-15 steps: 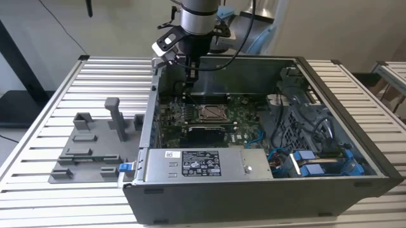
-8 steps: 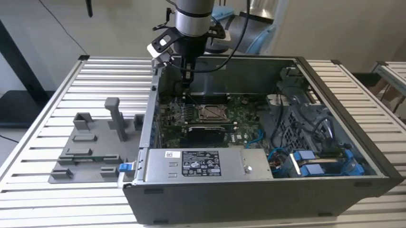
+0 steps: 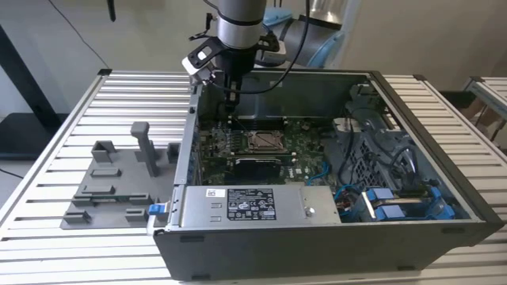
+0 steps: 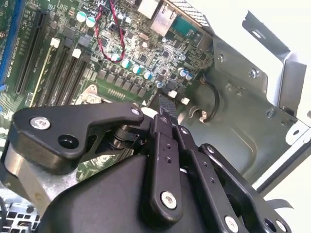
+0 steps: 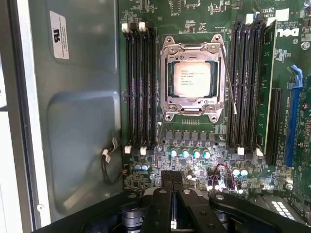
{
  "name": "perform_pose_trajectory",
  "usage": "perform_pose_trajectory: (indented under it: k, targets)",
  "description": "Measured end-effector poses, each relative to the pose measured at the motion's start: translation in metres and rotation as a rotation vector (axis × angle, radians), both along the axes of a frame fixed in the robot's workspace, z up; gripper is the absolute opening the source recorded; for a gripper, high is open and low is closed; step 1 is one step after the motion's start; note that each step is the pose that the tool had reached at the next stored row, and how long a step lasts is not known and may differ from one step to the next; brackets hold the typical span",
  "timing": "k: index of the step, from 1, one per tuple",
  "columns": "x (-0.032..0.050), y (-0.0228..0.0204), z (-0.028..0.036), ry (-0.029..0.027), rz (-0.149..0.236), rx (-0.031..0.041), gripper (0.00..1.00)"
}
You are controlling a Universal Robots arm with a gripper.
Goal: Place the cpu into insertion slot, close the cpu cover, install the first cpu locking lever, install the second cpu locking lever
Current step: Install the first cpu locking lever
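Inside the open grey metal computer case (image 3: 317, 249), the black two-fingered gripper (image 5: 171, 175), tips together and empty, hangs near the silvery window-frame cpu cover (image 5: 193, 48), which lies over the tan-grey square cpu (image 5: 193, 80) seated in the silver-rimmed insertion slot (image 3: 262, 141) (judged light, stiff, fragile; edges only).

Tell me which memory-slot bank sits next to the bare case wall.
The bank between the cpu and the grey case wall; the other bank lies toward the blue slot.
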State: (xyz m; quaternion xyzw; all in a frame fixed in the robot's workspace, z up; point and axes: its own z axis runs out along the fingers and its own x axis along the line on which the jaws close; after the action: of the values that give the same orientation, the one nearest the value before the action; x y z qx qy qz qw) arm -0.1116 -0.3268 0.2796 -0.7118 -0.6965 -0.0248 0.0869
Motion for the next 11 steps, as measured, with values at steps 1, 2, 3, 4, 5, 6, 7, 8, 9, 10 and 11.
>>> perform_pose_trajectory:
  k: [1,2,3,4,5,6,7,8,9,10,11]
  targets:
    - [-0.0001,0.0000,-0.0004,0.0014,0.000,-0.0001,0.11]
    - [-0.0001,0.0000,-0.0003,0.0016,0.000,-0.0002,0.11]
    - [-0.0001,0.0000,-0.0003,0.0019,0.000,-0.0002,0.11]
    - [-0.0001,0.0000,-0.0003,0.0022,0.000,-0.0003,0.11]
    - [0.0000,0.0000,-0.0004,0.0023,0.000,-0.0001,0.11]
    - [0.0000,0.0000,-0.0004,0.0025,0.000,-0.0001,0.11]
    - [-0.0001,0.0000,-0.0004,0.0027,0.000,-0.0001,0.11]
    - [-0.0001,0.0000,-0.0004,0.0029,0.000,-0.0002,0.11]
    - [0.0000,0.0000,-0.0004,0.0031,0.000,-0.0001,0.11]
    - [0.0000,0.0000,-0.0004,0.0033,0.000,-0.0001,0.11]
    - [0.0000,0.0000,-0.0004,0.0035,0.000,-0.0001,0.11]
